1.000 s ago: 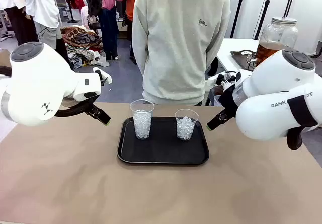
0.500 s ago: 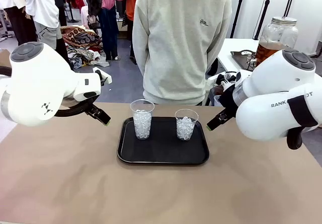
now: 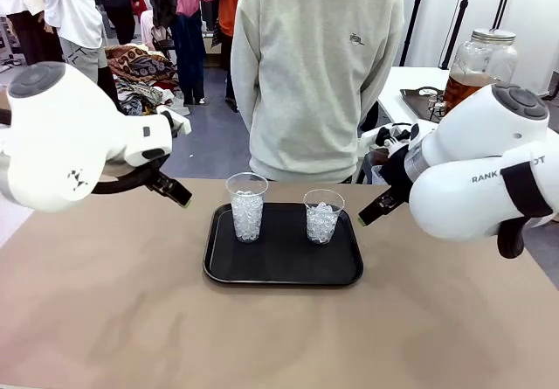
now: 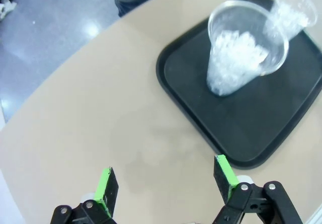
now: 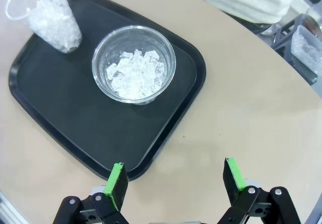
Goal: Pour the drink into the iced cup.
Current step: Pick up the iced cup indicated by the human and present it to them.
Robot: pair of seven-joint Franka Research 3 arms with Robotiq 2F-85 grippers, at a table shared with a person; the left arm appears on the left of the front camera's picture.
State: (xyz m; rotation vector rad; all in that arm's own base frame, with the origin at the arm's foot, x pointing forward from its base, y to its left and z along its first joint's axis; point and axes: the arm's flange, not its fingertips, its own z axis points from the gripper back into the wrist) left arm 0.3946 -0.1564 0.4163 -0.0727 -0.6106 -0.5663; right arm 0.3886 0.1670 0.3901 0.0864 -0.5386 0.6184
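The black tray (image 3: 284, 271) lies mid-surface, close to the far edge of the surface (image 3: 262, 345); on the tray's far half stand the left iced cup (image 3: 247, 207) and the right iced cup (image 3: 323, 217), apart; the left jaws hang wide open near the tray's far left corner; the right jaws, also wide, just beside its far right corner; the drink (image 3: 461, 92) sits in a glass jar (image 3: 482, 52) on a side table beyond the far right corner; bare surface runs from the tray to the near edge.

Black tray (image 3: 284, 262) centred on tan table (image 3: 131, 319); person (image 3: 314, 65) in pale sweatshirt behind
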